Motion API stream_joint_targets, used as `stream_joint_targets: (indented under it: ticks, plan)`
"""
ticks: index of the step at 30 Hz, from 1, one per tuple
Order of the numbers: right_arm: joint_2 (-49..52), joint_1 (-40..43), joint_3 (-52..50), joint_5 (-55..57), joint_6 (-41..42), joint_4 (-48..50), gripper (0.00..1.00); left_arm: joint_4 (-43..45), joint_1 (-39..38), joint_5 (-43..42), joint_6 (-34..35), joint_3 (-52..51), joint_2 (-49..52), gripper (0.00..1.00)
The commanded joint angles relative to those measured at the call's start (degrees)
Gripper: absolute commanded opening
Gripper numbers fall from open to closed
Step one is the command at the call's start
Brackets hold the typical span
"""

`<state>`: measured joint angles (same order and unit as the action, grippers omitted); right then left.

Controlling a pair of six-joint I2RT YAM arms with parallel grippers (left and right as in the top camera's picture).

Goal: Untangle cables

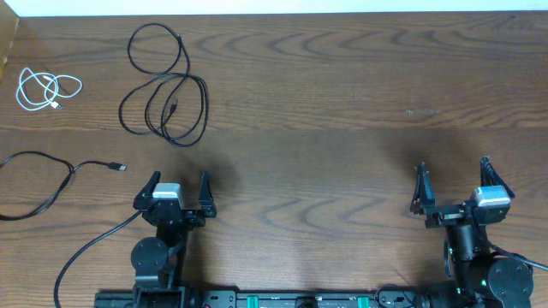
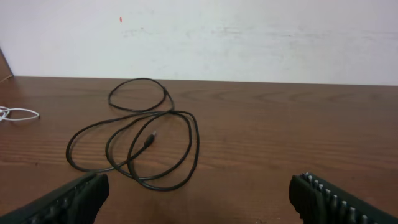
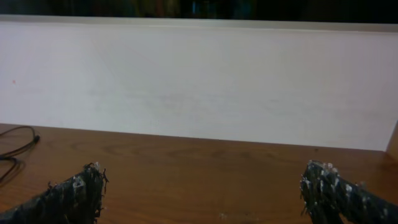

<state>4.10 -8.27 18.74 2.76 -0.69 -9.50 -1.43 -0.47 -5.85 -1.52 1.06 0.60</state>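
Note:
A black cable (image 1: 167,90) lies in loose overlapping loops at the back left of the wooden table; the left wrist view shows the same black cable (image 2: 140,134) just ahead of my fingers, its plug inside a loop. A white cable (image 1: 43,88) is coiled at the far left. Another black cable (image 1: 51,175) trails along the left edge with its plug free. My left gripper (image 1: 178,190) stands open near the front, short of the loops, holding nothing. At the front right my right gripper (image 1: 454,184) is open and empty, over bare wood.
A light wall (image 3: 199,81) rises behind the table's far edge. The table's left edge (image 1: 10,38) shows at the top left corner. A feed cable (image 1: 86,248) runs from the left gripper toward the front.

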Motion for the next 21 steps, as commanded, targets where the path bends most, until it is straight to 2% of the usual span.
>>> stream_joint_targets:
  ticks: [1,11,21]
  plan:
    - [-1.66,-1.20,-1.40,0.70,-0.70,0.17,0.99,-2.21,0.24,-1.16,0.04,-0.83,-0.39,0.98]
    - [-3.80,-1.44,-5.09,0.11,-0.70,1.01,0.99,-2.21,0.24,-1.16,0.04,-0.83,-0.37,0.98]
    - [-3.80,2.95,-10.56,0.00,-0.68,4.92,0.99,-2.21,0.24,-1.16,0.04,-0.83,-0.37,0.98]
